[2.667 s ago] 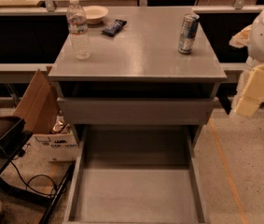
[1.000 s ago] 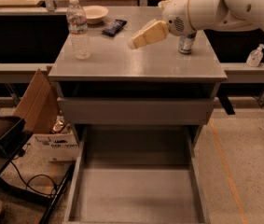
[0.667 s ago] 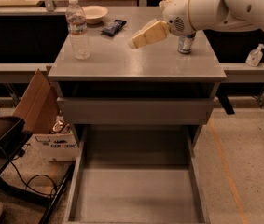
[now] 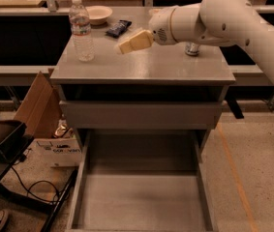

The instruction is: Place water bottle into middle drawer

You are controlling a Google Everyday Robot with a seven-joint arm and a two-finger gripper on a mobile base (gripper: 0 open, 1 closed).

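Observation:
The water bottle (image 4: 81, 30), clear and ribbed with a white cap, stands upright at the left of the grey cabinet top (image 4: 141, 69). My gripper (image 4: 127, 45) hangs over the middle of the top, pointing left, a short way right of the bottle and apart from it. The white arm (image 4: 223, 18) reaches in from the right. The middle drawer (image 4: 141, 202) is pulled out wide at the bottom, its flat grey floor bare.
A pale bowl (image 4: 99, 14) and a dark snack packet (image 4: 118, 28) lie at the back of the top. A drink can (image 4: 192, 49) stands at the right, mostly behind the arm. A shut drawer front (image 4: 141, 115) sits above the open drawer. Cardboard boxes (image 4: 39, 105) and cables lie at the left on the floor.
The arm swung in from the right side of the cabinet and the gripper has moved left across the top, closer to the bottle. The bottle has not moved.

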